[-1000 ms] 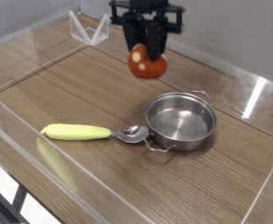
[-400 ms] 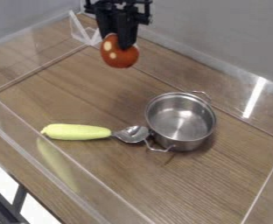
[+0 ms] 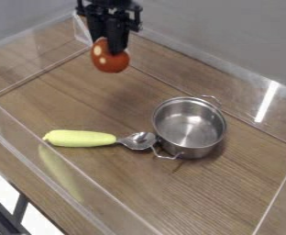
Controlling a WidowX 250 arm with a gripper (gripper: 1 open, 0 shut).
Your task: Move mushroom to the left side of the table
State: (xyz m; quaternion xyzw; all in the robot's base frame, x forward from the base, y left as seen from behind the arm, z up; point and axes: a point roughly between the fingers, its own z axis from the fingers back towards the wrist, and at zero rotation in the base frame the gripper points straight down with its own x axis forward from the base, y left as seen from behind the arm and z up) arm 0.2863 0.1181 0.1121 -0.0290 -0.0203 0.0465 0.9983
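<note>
The mushroom (image 3: pixel 109 61), orange-brown and rounded, hangs in the air above the far left part of the wood-grain table (image 3: pixel 72 96). My black gripper (image 3: pixel 110 50) points straight down and is shut on the mushroom's top. The mushroom's stem is hidden between the fingers. It hangs clear of the tabletop, well left of the steel pot.
A steel pot (image 3: pixel 189 127) with two handles stands at centre right. A spoon (image 3: pixel 91 139) with a yellow-green handle lies to its left, bowl touching the pot. Low clear acrylic walls (image 3: pixel 36 41) border the table on all sides.
The gripper has carried the mushroom leftward and slightly lower, from above the pot's far side toward the table's left part. Pot and spoon have not moved.
</note>
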